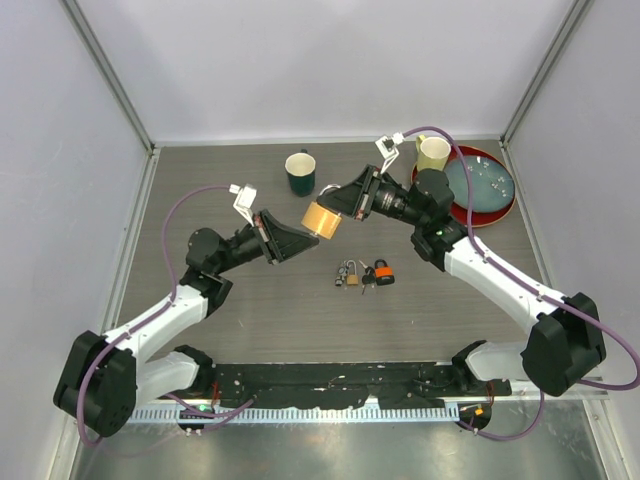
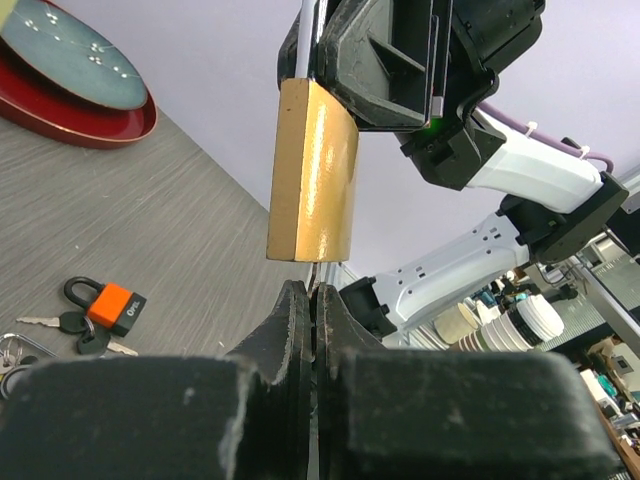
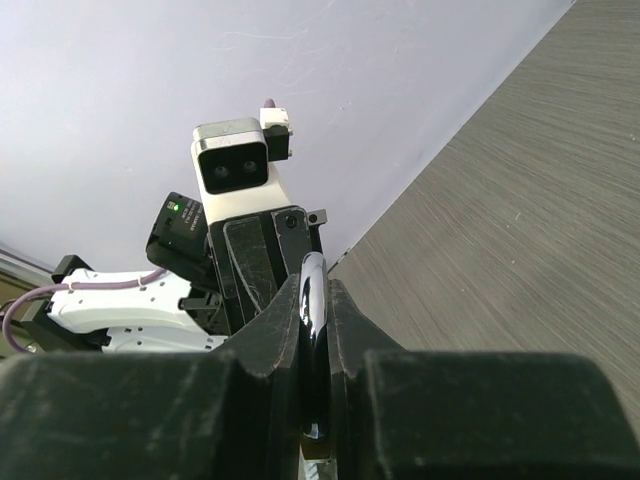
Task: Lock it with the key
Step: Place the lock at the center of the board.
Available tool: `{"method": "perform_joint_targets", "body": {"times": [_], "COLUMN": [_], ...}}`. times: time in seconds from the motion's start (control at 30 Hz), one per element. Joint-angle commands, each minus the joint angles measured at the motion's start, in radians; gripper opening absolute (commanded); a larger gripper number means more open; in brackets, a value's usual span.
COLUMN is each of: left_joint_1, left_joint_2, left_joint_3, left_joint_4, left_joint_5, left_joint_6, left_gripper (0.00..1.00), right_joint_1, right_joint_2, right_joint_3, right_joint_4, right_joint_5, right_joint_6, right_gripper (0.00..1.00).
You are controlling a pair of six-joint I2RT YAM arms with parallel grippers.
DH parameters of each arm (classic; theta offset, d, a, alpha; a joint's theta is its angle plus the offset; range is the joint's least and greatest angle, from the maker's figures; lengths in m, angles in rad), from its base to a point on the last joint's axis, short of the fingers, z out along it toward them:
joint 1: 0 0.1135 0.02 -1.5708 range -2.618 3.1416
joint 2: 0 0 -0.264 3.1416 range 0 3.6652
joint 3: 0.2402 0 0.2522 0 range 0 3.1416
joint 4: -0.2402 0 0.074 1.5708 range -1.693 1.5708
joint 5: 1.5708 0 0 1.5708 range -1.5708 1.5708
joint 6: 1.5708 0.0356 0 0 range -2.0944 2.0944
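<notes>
A large brass padlock (image 1: pixel 322 220) hangs in the air between my two arms over the middle of the table. My right gripper (image 1: pixel 340 200) is shut on its shiny steel shackle (image 3: pixel 313 300). In the left wrist view the brass body (image 2: pixel 312 172) stands just above my left gripper (image 2: pixel 314 292), which is shut on a thin key (image 2: pixel 317 274) whose blade enters the padlock's underside. In the top view my left gripper (image 1: pixel 303 236) meets the padlock from the left.
A small orange padlock (image 1: pixel 383 273) with keys and a small brass padlock (image 1: pixel 347 273) lie on the table below the grippers. A dark green mug (image 1: pixel 300 173) stands at the back. A cream mug (image 1: pixel 433 153) and a blue plate on a red tray (image 1: pixel 480 187) stand at back right.
</notes>
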State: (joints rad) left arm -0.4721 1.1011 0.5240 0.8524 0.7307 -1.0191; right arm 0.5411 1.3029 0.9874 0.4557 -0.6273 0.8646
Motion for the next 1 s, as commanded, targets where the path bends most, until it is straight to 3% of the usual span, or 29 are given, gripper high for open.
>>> {"method": "perform_joint_targets", "body": {"times": [0.0,0.97], "left_joint_1": [-0.008,-0.013], "left_joint_2": [-0.032,-0.046], "left_joint_3": [-0.034,-0.122], "left_joint_4": [0.068,0.129], "left_joint_5": [0.036,0.027], "left_joint_6": [-0.001,-0.024], "left_gripper": [0.0,0.0], "right_joint_1": [-0.001,-0.001], "right_joint_2": [-0.044,-0.067], "right_joint_3": [0.03,-0.032], "right_joint_4": [0.155,0.291], "right_joint_5": [0.029,0.029], "right_joint_6": [0.027,0.031], "right_gripper": [0.01,0.01]}}
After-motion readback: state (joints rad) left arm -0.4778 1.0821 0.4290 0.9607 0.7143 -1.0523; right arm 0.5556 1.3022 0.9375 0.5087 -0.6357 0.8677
